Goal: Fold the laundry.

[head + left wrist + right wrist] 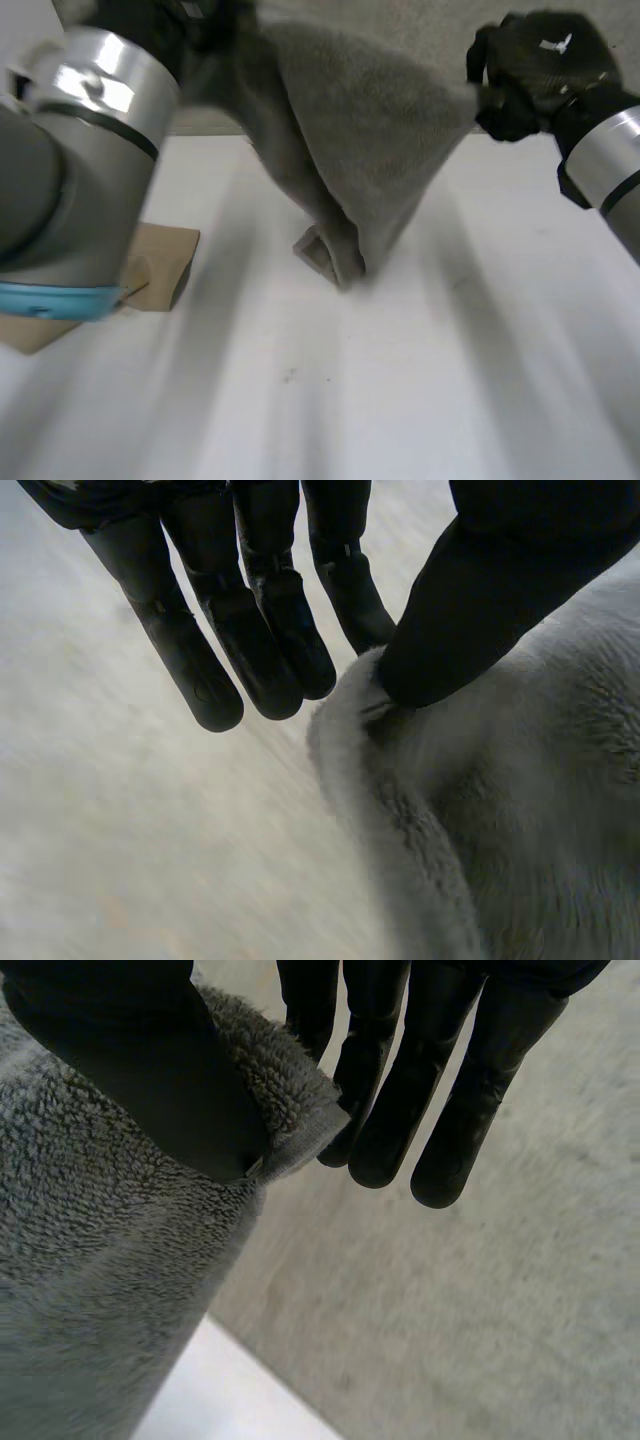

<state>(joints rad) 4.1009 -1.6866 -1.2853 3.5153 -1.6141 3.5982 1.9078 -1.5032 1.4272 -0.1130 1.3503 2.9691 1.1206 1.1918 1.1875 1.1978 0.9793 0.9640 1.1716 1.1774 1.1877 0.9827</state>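
Towel: grey towel (370, 130) hangs below both hands, its lowest fold touching the white surface (400, 400).
Left hand (480, 590): thumb and fingers (250, 650) pinch one top corner.
Right hand (150, 1070): pinches the opposite corner.
Brown cardboard (160, 260): flat, apart from the towel.

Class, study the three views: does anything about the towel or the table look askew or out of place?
Yes. The grey towel, pinched at a corner by the left hand and the right hand, hangs twisted to a point, its lower end crumpled on the white table instead of hanging flat.
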